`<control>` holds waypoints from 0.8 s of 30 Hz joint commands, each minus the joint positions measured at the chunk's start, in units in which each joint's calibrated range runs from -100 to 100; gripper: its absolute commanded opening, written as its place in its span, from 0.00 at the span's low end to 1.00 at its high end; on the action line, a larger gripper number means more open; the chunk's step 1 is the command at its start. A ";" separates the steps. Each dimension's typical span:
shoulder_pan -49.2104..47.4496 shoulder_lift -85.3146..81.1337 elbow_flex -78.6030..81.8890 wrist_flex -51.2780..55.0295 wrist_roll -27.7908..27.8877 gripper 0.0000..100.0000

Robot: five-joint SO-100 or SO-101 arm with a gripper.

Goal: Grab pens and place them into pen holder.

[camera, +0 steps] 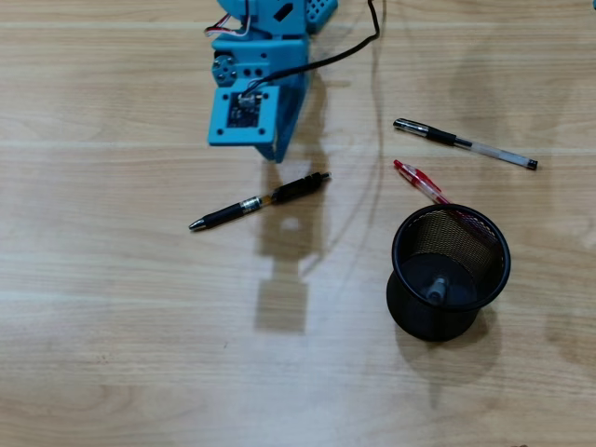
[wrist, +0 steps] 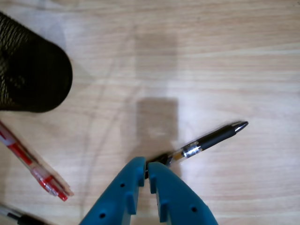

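The black pen with the amber middle [camera: 256,202] lies slanted on the wooden table. My blue gripper [camera: 276,154] hangs above its rear end. In the wrist view the fingertips [wrist: 146,165] stand nearly together over that pen [wrist: 211,139], with nothing between them. The black mesh pen holder [camera: 399,244] stands upright at the right, and a grey pen [camera: 436,289] stands inside it. A red pen [camera: 421,181] lies against the holder's far side. The clear pen with the black cap [camera: 464,142] lies further back. The wrist view shows the holder [wrist: 28,70] and the red pen [wrist: 33,168] at the left.
A black cable [camera: 345,51] runs from the arm across the table's back. The arm's shadow [camera: 284,270] falls on the wood in front of the black pen. Bare wood spreads to the left and along the front.
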 commanded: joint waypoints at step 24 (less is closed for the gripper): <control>-1.77 28.75 -41.19 41.50 -27.31 0.02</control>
